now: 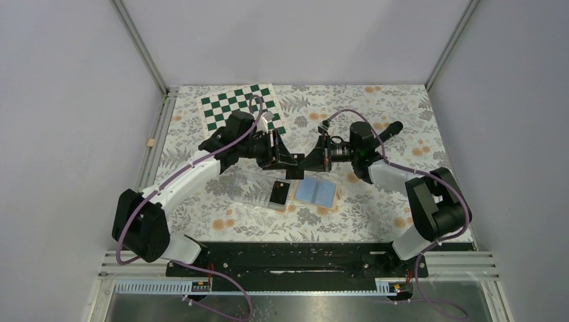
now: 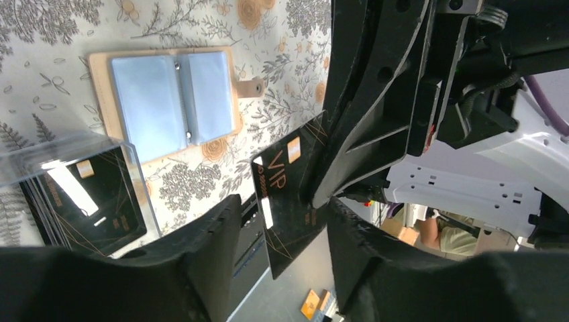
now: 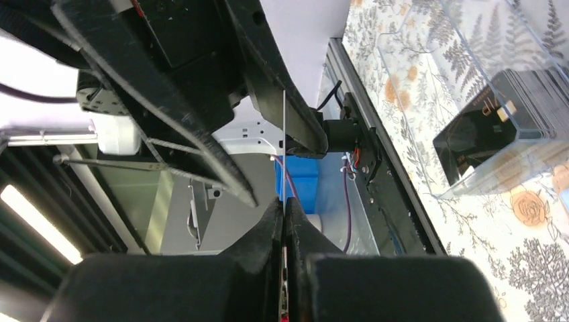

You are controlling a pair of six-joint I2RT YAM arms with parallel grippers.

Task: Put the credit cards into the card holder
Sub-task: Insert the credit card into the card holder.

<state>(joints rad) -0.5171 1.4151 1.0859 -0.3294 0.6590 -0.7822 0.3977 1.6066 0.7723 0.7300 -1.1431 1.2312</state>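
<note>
**A:** Quick check on the right tool (image 3: 284, 204): shut or not?

**B:** Shut tight. Pinching a black credit card (image 2: 288, 194) by one edge, held off the tabletop (image 1: 376, 208) over its middle. Edge-on from that wrist camera, so just a thin pale line poking up out of the closed fingers.

**A:** And the left tool (image 2: 282, 206)?

**B:** Open. Fingers spread to either side of that same card, with a sliver of daylight on one side. Can't tell about the other side, hidden behind the right tool's finger. No sign of a grip there anyway. Can read gold "VIP" lettering on the card face, plus a little gold square near the top corner.

**A:** Location of the card holder (image 2: 144, 100)?

**B:** Lying flat and wide open on the tabletop, light blue lining facing up, tan edge all round, small strap tab sticking out one side. In the top view, just below the two tools, toward the arm bases. Apart from both tools.

**A:** Rest of the cards?

**B:** Spare credit cards (image 3: 483, 134) stacked inside a clear tray (image 3: 429, 60), just beside the holder on its left in the top view. Black, same gold print. Also a green-and-white checkered mat (image 1: 241, 107) at the far left of the tabletop, well apart from all that.
</note>
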